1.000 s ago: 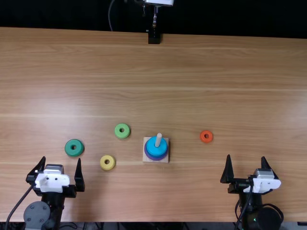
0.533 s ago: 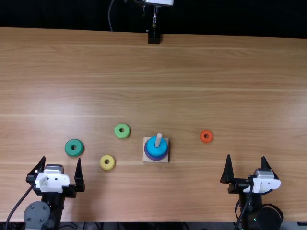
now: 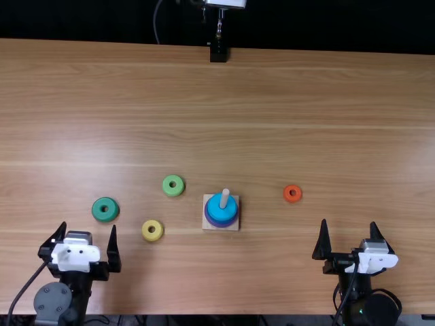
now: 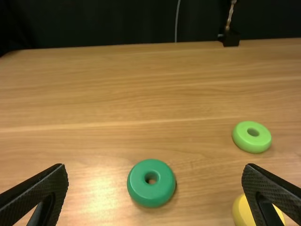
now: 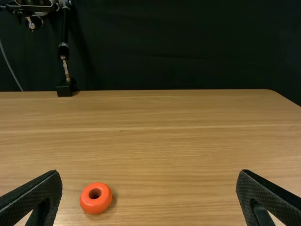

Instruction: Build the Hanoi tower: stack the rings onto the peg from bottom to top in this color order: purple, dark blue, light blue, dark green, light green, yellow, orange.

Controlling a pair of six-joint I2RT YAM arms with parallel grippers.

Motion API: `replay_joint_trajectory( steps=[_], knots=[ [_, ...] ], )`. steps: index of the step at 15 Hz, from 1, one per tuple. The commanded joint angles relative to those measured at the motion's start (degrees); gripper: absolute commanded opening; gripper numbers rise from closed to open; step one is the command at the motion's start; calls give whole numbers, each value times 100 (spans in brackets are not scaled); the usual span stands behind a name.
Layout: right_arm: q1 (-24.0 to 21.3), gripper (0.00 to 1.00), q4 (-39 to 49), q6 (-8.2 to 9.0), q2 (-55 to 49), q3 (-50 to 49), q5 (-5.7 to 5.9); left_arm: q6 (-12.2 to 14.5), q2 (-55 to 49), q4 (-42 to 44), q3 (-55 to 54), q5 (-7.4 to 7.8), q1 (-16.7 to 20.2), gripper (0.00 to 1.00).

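In the top view my left gripper [image 3: 90, 227] stands open at the near left, just short of the dark green ring [image 3: 105, 209]. My right gripper [image 3: 349, 224] is open at the near right, nearer the edge than the orange ring [image 3: 292, 193]. The peg [image 3: 224, 198] rises from a square base [image 3: 232, 226] holding a purple ring [image 3: 222, 224] under blue, with light blue [image 3: 219, 210] on top. The light green ring [image 3: 173, 185] and yellow ring [image 3: 152, 230] lie left of the base. In the left wrist view my left gripper [image 4: 155, 172] has nothing between its fingers; likewise my right gripper [image 5: 148, 174] in the right wrist view.
A black clamp mount [image 3: 218, 53] with a metal post stands at the table's far edge. The wooden table [image 3: 306, 122] stretches beyond the rings, with dark cloth behind it.
My left gripper has shifted very slightly to the right. The right gripper, the rings and the peg base have kept their places.
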Motion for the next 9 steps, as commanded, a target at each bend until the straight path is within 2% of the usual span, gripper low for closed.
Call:
replay_joint_trajectory(
  steps=[1, 3, 6, 9],
  knots=[
    [-23, 100, -4, -13, -36, -88, -3, -52, 283, 55, 520, -40, -70, 100],
    [-23, 100, -4, -13, -36, -88, -3, -52, 907, 108, 819, -40, -70, 100],
    [-23, 100, -4, -13, -36, -88, -3, -10, 1839, 498, 1865, -9, -78, 100],
    [-23, 100, -4, -13, -36, -88, -3, 11, 2560, 446, 2823, -199, -78, 100]
  ],
)
